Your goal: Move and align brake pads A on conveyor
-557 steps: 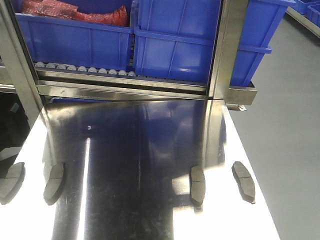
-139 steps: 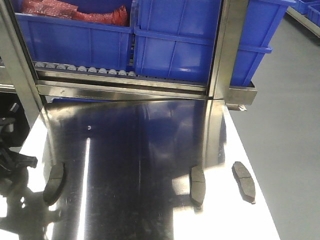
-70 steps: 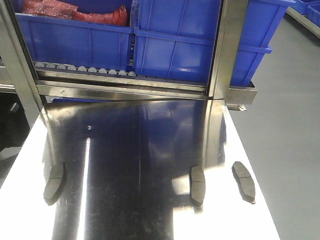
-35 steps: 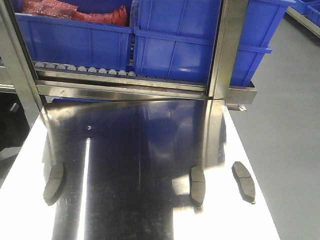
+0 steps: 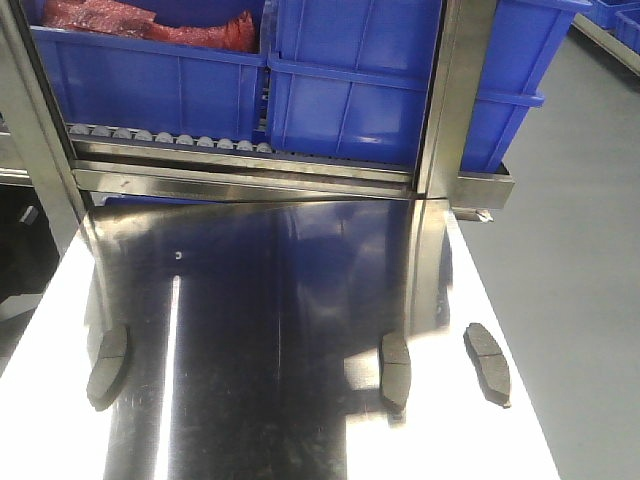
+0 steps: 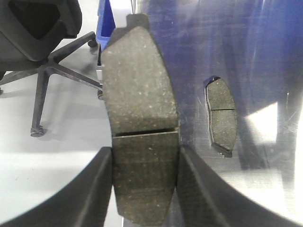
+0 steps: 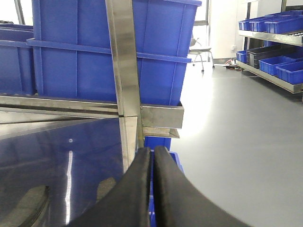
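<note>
Three brake pads A lie on the shiny steel tabletop (image 5: 270, 300) in the front view: one at the left (image 5: 107, 366), one right of the middle (image 5: 395, 372), one near the right edge (image 5: 487, 362). My left gripper (image 6: 144, 189) is shut on a fourth brake pad (image 6: 140, 123), held above the table's left edge; another pad (image 6: 221, 116) lies on the steel beyond it. My right gripper (image 7: 152, 161) is shut and empty, above the table's right edge. Neither gripper shows in the front view. The steel tabletop is the conveyor.
Blue bins (image 5: 350, 90) stand on a roller rack behind the table, with a steel post (image 5: 455, 100) at the back right. An office chair (image 6: 42, 42) stands on the floor left of the table. Grey floor (image 5: 580, 300) lies to the right, with shelves of blue bins (image 7: 274, 52) beyond.
The far-left pad, on the table edge 7.9 s ago, is gone from the front view. The left gripper showed there earlier and has since left that view. The other three pads have not moved.
</note>
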